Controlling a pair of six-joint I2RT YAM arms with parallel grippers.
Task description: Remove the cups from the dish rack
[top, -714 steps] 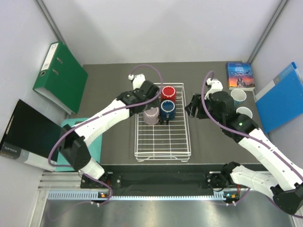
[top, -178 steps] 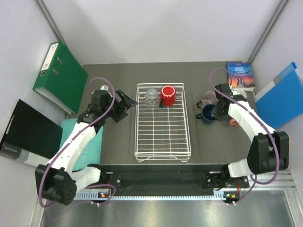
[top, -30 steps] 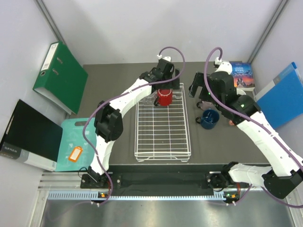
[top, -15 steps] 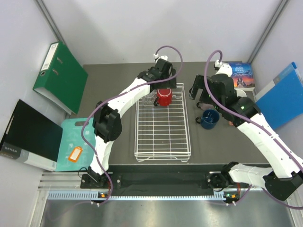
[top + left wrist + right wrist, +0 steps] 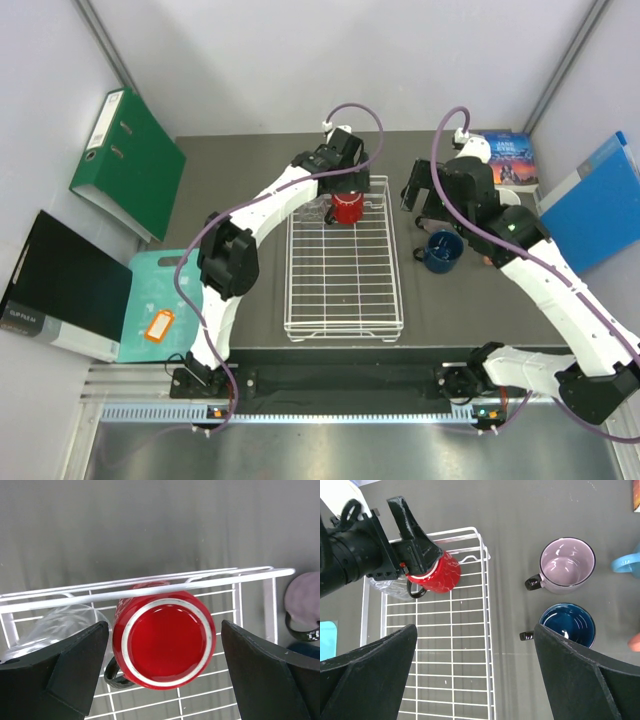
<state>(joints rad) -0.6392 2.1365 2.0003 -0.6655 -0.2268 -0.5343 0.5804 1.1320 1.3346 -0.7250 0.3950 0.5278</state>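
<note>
Rack: we count one white wire-grid dish rack (image 5: 344, 327) with two cups at its far end.
In rack: one clear glass tumbler (image 5: 55, 630), just beside one red handled mug (image 5: 165, 639).
Left gripper (image 5: 164, 630): spread wide astride the red mug.
Right gripper (image 5: 475, 630): wide, holding nothing.
Right of rack: four mugs, one mauve-pink (image 5: 568, 562), one dark blue (image 5: 567, 625), one light blue (image 5: 625, 562) and one salmon-orange (image 5: 635, 642).
</note>
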